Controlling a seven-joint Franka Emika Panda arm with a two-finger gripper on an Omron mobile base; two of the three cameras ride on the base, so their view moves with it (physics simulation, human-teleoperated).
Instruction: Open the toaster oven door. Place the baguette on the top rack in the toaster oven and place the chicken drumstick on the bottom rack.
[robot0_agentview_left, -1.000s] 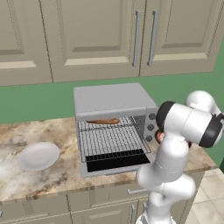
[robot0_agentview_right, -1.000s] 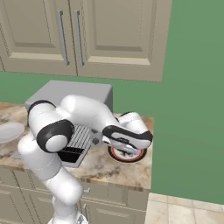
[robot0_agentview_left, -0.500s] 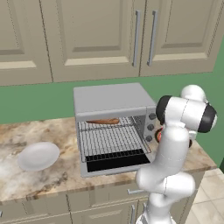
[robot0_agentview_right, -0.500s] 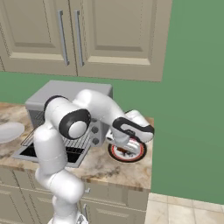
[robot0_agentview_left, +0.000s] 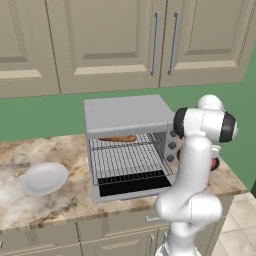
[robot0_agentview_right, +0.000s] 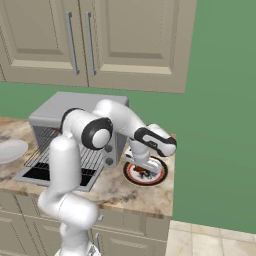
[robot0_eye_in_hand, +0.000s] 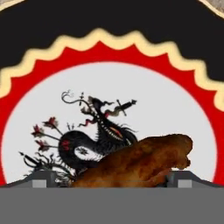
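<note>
The chicken drumstick (robot0_eye_in_hand: 140, 162), a stubby reddish-brown piece, lies on a red-rimmed plate (robot0_eye_in_hand: 131, 87) with a dragon picture. My gripper (robot0_eye_in_hand: 111, 179) hangs right above it, open, with a dark fingertip (robot0_eye_in_hand: 41, 177) showing on each side of the meat and nothing gripped. In the right base view the gripper (robot0_agentview_right: 142, 161) points down at that plate (robot0_agentview_right: 158, 175), right of the toaster oven (robot0_agentview_right: 65, 107). The toaster oven door (robot0_agentview_left: 135, 186) lies folded down. The baguette (robot0_agentview_left: 117, 139) rests at the back of the top rack (robot0_agentview_left: 147, 141). The bottom rack (robot0_agentview_left: 127, 162) shows below it.
A plain white plate (robot0_agentview_left: 44, 177) sits on the marble counter (robot0_agentview_left: 30, 205) left of the oven. The red-rimmed plate stands close to the counter's right end, with a green wall behind. Upper cabinets (robot0_agentview_left: 150, 45) hang above the oven.
The arm's elbow and upper joints have swung round while the hand stayed over the red-rimmed plate. The jaws have stayed open.
</note>
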